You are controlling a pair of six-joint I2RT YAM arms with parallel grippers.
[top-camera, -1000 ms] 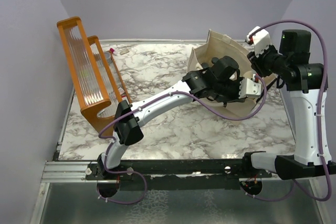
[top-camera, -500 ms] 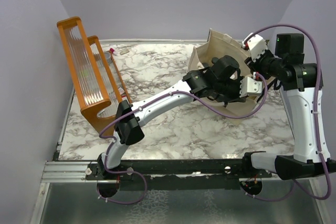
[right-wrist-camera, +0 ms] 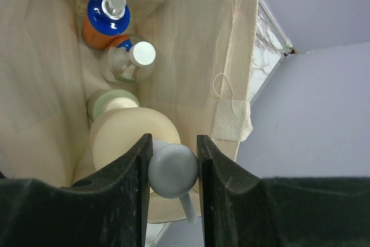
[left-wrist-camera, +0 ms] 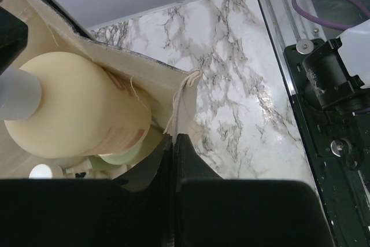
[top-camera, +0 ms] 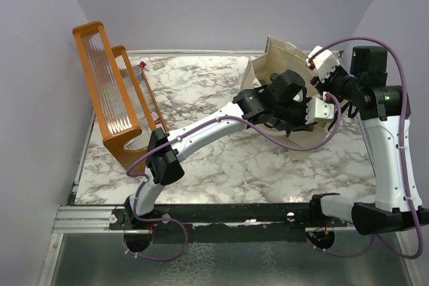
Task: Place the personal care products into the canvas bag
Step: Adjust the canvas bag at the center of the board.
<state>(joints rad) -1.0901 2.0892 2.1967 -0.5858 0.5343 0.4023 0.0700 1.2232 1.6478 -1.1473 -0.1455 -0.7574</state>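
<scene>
A: Gripping anything, right hand [right-wrist-camera: 171,144]?
B: Yes, clamped on the rounded grey pump head [right-wrist-camera: 172,173] of the beige pump bottle [right-wrist-camera: 124,134]. The smooth bottle sits inside the canvas bag [right-wrist-camera: 191,39].
A: Left hand [left-wrist-camera: 173,143]?
B: Closed, pinching the bag's frayed cloth rim. Marble-veined bench [left-wrist-camera: 231,85] beside it.

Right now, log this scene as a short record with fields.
left gripper: jaws shut, apparently pinching the canvas bag at its rim
right gripper: jaws shut on the pump head of the beige pump bottle
held bottle: inside the bag's opening
already in bag: orange bottle, olive-grey bottle, small white-capped bottle
</scene>
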